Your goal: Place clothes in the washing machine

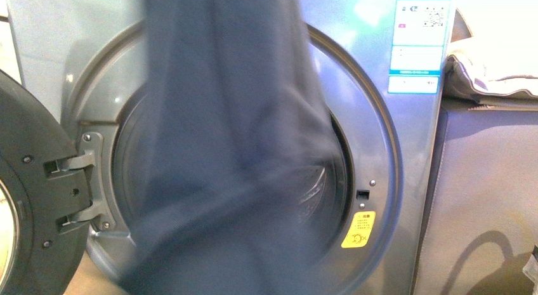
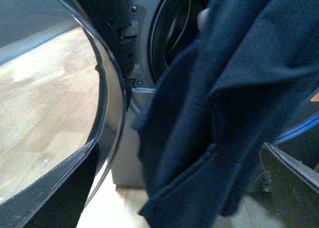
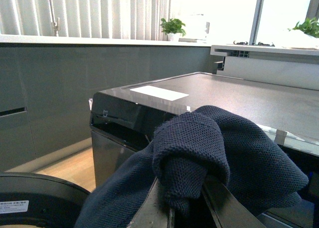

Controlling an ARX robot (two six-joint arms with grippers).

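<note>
dark blue garment (image 1: 222, 149) hangs over the round opening of the washer (image 1: 374, 149), door (image 1: 32, 200) swung open at nine o'clock. right claw (image 3: 185, 193) clenched on its bunched top; left claw (image 2: 179, 153) spread, released. best to feed the trailing cloth inside before letting go.

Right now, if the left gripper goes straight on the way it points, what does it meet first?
Probably the hanging navy garment, which fills the line ahead of the left gripper; the washing machine front lies behind it. Depth is unclear.
</note>
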